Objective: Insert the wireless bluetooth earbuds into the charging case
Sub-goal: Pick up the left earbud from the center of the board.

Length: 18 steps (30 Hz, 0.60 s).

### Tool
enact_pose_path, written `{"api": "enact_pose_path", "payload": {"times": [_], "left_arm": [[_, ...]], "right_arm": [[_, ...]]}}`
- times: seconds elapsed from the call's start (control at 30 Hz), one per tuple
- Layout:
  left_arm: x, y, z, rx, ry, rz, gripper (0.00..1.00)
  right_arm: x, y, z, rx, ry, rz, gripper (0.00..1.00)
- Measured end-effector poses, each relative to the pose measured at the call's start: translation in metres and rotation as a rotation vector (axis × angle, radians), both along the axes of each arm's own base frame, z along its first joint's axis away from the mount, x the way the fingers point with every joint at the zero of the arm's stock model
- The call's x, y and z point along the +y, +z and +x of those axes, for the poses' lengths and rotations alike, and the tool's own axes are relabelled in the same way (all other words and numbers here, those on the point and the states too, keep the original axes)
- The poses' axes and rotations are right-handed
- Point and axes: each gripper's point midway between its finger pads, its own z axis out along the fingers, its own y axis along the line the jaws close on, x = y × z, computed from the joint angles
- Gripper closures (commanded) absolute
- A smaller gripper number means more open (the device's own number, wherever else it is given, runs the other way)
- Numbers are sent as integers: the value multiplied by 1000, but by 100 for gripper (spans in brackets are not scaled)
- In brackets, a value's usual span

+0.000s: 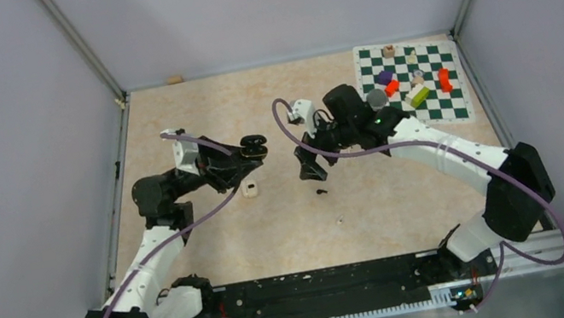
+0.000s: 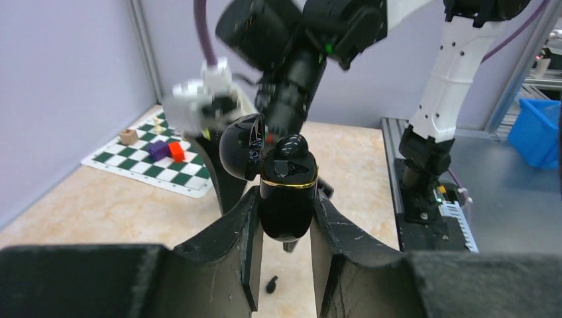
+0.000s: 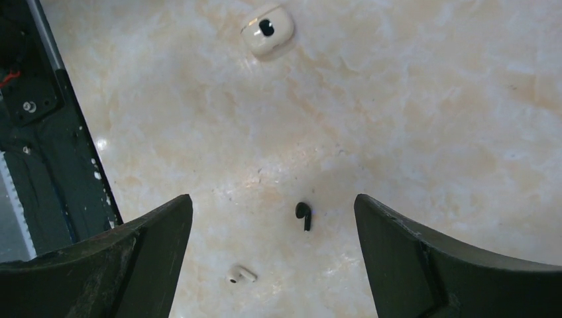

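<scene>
Top external: beige tbl (image 1: 409,215), lilac walls (image 1: 270,5)

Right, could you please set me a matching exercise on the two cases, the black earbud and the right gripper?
1 black case
2 cream case
3 black earbud
4 right gripper

A open, empty
B on the table, beside a white earbud
C held in the left gripper, lid open
D on the table, alone

Pairs: 1-C, 2-D, 3-B, 4-A

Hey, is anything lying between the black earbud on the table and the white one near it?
Nothing. In the right wrist view, only bare marbled tabletop separates the black earbud from the white earbud.
</scene>
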Motion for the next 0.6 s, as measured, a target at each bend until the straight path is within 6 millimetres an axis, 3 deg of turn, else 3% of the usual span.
{"api": "enact_pose_path", "payload": {"times": [0.13, 0.27, 0.6], "left_arm": [[4, 13, -1, -36, 40, -55, 100], [8, 8, -6, -39, 59, -75, 100], [14, 10, -2, -36, 89, -83, 100]], "right_arm": [[-2, -38, -4, 99, 17, -86, 18], [-9, -66, -9, 165, 21, -162, 24], [-21, -112, -4, 219, 22, -329, 39]]}}
